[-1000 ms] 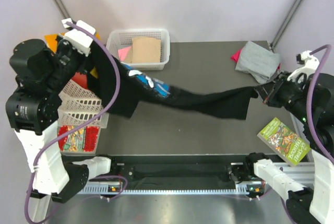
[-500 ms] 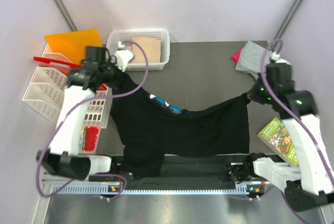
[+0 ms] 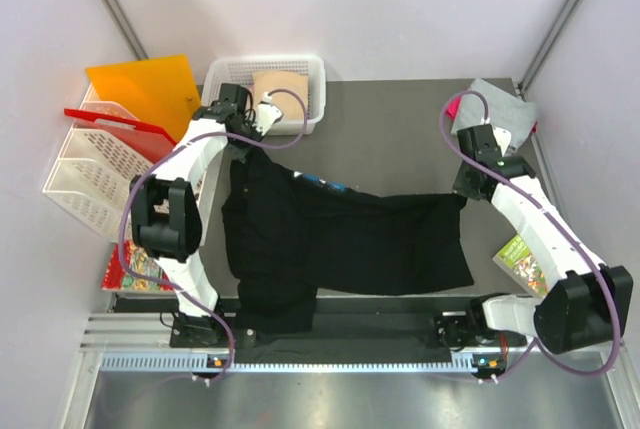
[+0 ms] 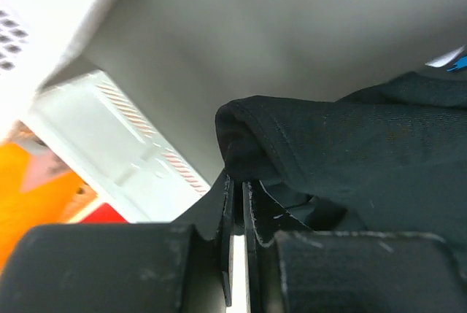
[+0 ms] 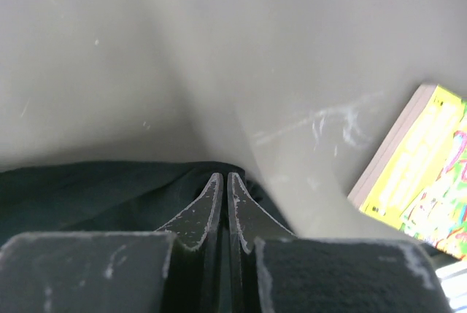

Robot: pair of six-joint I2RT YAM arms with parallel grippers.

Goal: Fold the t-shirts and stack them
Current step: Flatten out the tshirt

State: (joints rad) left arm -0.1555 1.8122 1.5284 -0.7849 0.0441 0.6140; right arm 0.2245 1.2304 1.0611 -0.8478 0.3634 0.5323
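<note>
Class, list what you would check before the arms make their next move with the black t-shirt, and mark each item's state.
1. Left pincer shut on black t-shirt corner: ok.
2. Right pincer shut on the opposite corner: ok.
3. Shirt lying flat: not ok, bunched at left.
4. Shirt fully on table: not ok, spills over near edge.
5. Booklet apart from shirt: ok.

Table (image 3: 390,139): black t-shirt (image 3: 350,244) centre to near edge; white basket (image 3: 225,74) far-left corner; grey t-shirt (image 3: 505,109) far-right corner; booklet (image 3: 520,254) right edge.
</note>
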